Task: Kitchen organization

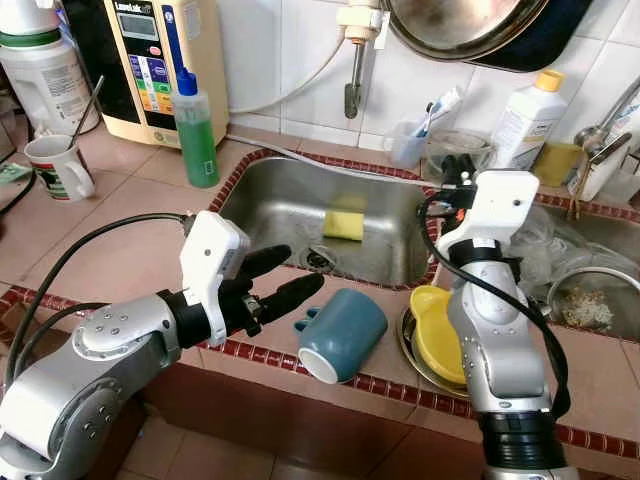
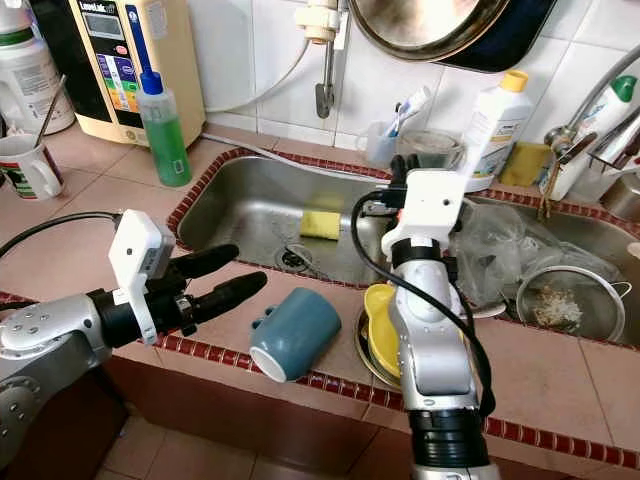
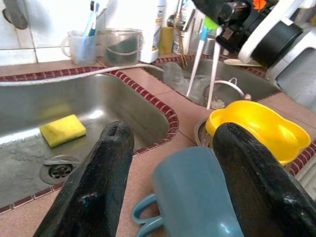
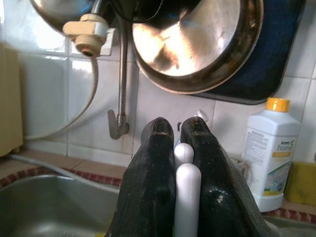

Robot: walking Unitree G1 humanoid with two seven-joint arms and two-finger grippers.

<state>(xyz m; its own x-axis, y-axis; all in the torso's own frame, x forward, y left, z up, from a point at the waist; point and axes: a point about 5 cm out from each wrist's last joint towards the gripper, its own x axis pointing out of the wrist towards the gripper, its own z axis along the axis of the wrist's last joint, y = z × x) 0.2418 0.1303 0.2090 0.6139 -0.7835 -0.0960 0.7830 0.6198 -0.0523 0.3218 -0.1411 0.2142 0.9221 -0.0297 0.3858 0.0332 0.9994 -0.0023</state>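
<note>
Lying on its side at the front edge of the tiled worktop (image 1: 110, 215), the blue-grey ceramic mug (image 1: 343, 333) is the thing your next move turns on. Its long axis runs slantwise: the white base faces the robot and the red-tiled edge, its open mouth points toward the steel sink (image 1: 270, 205), and its handle sticks out on the robot's left. You have the left gripper (image 1: 285, 281) just beside that handle, jaws spread wide and empty; the left wrist view looks between the two fingers (image 3: 94, 192) onto the mug body, so it lies straight ahead of them. Just beyond the mug sits a yellow plastic bowl (image 1: 440, 335) in a metal dish. The right gripper (image 4: 178, 148) is raised, jaws nearly closed on slim white utensil handles (image 4: 186, 195). The left arm is the free one and looks better placed to take the mug.
</note>
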